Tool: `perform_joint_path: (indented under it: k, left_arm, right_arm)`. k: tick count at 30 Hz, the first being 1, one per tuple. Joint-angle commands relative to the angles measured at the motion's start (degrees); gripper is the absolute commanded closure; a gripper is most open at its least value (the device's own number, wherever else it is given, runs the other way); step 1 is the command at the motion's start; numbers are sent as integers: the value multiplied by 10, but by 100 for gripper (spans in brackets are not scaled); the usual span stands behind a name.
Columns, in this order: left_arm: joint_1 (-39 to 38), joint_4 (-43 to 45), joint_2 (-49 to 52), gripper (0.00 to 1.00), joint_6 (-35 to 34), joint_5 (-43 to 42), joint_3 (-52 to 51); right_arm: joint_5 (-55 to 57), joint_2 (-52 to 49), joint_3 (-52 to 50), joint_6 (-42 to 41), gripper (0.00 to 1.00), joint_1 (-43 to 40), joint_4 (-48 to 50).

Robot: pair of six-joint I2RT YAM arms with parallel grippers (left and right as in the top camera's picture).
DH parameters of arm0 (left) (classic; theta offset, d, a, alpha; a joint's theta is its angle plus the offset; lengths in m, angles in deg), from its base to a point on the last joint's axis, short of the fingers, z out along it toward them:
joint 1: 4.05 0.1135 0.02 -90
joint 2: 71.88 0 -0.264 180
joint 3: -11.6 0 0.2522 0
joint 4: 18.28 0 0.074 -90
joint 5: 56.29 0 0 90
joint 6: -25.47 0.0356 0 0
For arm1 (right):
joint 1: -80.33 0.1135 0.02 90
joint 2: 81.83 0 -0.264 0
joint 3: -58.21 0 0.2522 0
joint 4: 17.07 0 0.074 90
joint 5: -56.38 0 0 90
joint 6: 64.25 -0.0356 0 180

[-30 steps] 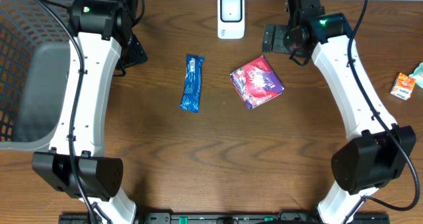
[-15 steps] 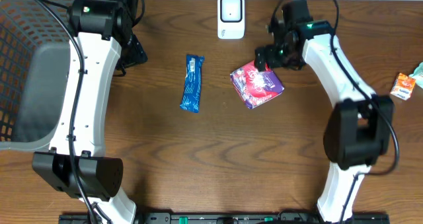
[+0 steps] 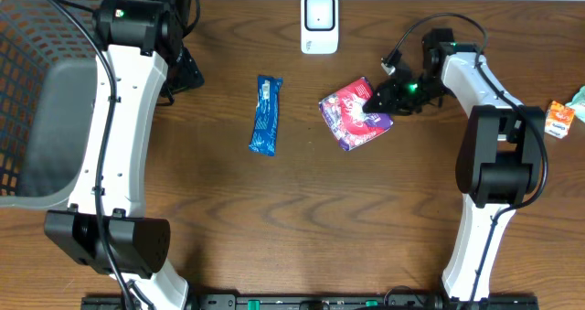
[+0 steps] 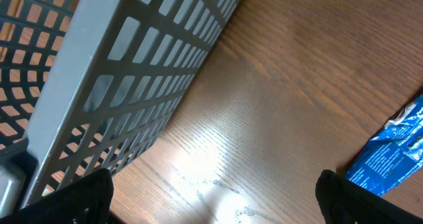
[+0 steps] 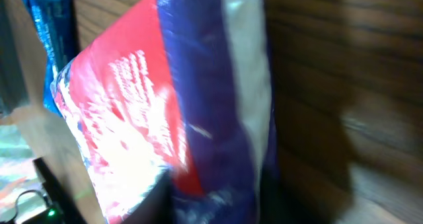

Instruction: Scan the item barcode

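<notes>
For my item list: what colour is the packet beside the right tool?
The packet is red and purple with a white side; best seen in right wrist view.

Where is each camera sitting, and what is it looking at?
Overhead: above the table, looking down; shows left arm, right arm, red packet, blue wrapper, basket.
Left wrist: low beside the basket, facing table; its dark fingertips show at the bottom corners.
Right wrist: pressed close to the red packet; no fingers clearly visible.
Shared: overhead and left wrist both see the blue wrapper and basket.
</notes>
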Motion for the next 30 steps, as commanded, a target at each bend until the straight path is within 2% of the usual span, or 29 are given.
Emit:
perform_joint_path:
  k: [1, 7, 11, 13, 17, 19, 22, 27, 30]
  left_arm:
    - [2, -2, 1, 2, 3, 2, -4]
    - [2, -2, 1, 2, 3, 2, -4]
    - [2, -2, 1, 2, 3, 2, -4]
    - [2, -2, 1, 2, 3, 2, -4]
    - [2, -2, 1, 2, 3, 2, -4]
    - [2, -2, 1, 2, 3, 2, -4]
    - [2, -2, 1, 2, 3, 2, -4]
    - [2, -2, 1, 2, 3, 2, -4]
    - [2, -2, 1, 2, 3, 2, -4]
  right_arm:
    - [-28, -5, -2, 5, 96, 10, -2]
    - [-27, -5, -2, -7, 99, 45, -1]
    - [-34, -4, -2, -70, 99, 72, 29]
    - [-73, -2, 6, -94, 99, 82, 51]
    - [-186, 13, 35, -153, 99, 85, 138]
    - [-195, 25, 44, -216, 99, 85, 206]
    - [-134, 42, 47, -308, 99, 85, 316]
    - [74, 50, 47, -465, 99, 88, 434]
    - [177, 50, 47, -471, 99, 100, 450]
